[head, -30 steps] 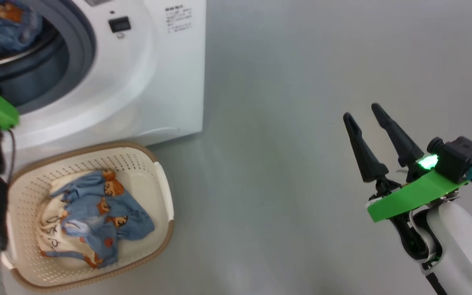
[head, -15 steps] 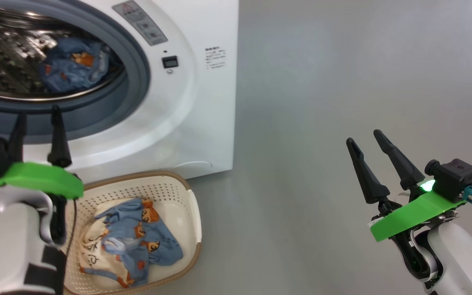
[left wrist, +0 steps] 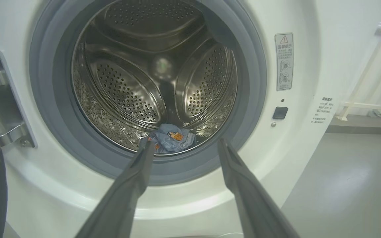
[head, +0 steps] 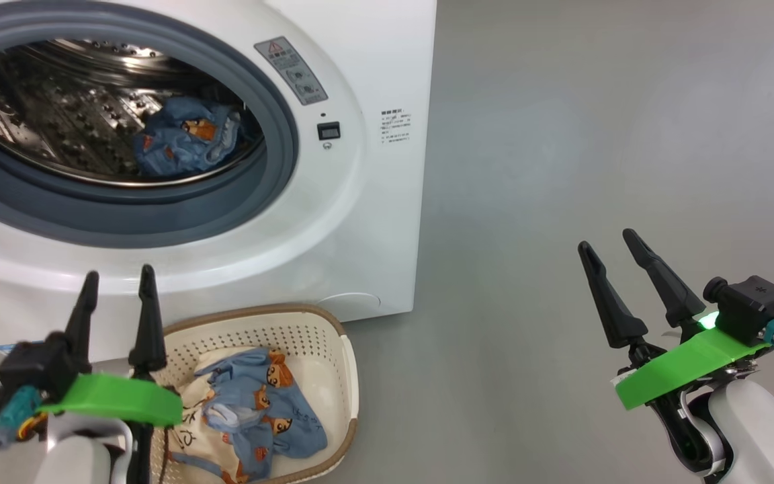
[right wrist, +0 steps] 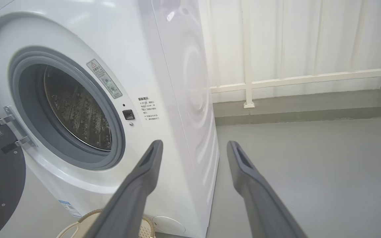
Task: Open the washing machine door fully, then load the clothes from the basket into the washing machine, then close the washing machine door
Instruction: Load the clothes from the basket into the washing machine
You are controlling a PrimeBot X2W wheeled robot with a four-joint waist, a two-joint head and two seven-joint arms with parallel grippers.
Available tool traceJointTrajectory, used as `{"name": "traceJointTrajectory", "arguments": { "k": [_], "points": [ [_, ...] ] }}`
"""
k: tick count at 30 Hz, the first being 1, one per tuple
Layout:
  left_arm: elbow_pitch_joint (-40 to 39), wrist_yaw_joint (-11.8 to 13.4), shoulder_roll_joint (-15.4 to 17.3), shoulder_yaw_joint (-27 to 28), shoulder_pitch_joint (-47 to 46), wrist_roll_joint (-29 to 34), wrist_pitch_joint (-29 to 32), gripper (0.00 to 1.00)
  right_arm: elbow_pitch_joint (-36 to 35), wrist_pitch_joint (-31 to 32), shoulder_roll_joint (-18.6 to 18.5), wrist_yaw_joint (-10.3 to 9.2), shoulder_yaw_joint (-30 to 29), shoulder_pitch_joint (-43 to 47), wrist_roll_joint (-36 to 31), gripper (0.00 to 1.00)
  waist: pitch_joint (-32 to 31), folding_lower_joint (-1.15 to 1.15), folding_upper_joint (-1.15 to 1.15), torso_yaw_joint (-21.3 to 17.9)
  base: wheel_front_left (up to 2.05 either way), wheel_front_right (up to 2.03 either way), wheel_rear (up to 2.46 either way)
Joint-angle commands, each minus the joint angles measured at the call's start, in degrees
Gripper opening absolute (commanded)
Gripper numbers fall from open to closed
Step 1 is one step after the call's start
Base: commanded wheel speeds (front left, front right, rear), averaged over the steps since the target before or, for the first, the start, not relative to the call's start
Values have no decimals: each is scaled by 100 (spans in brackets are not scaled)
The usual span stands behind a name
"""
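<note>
Washer: a white front-loader stands with its mouth uncovered, the steel drum in plain sight behind a grey-blue gasket.
Door: the door is swung out on its hinge, with its black rim showing at the left edge of the right wrist view.
Clothes: one blue piece lies low at the front of the drum. The rest of the clothes, a blue and cream bundle, lie in the basket.
Basket: the cream, brown-rimmed basket sits on the floor just before the washer's front, below the drum mouth.
Left claw: the left claw has its fingers spread wide with nothing between them. It is raised beside the basket's left end and points at the drum mouth.
Right claw: the right claw is spread wide and empty, well apart to the right over bare grey floor.
</note>
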Motion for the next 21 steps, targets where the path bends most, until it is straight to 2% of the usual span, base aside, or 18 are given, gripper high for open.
{"name": "traceJointTrajectory", "arguments": {
  "k": [1, 11, 21],
  "points": [
    [-295, 68, 83, 192, 90, 31, -37, 100, -96, -46, -105, 33, 40, 91, -103, 100, -72, 0, 0, 24, 0, 0, 0],
    [-1073, 247, -160, 316, 870, 112, -37, 100, -46, -46, -92, 33, -126, 163, -253, 100, -218, 0, 0, 9, 0, 0, 0],
    [-1327, 264, -271, 378, 1127, 133, -37, 100, -20, -46, -80, 33, -238, 207, -334, 100, -246, 0, 0, 25, 0, 0, 0]
  ]
}}
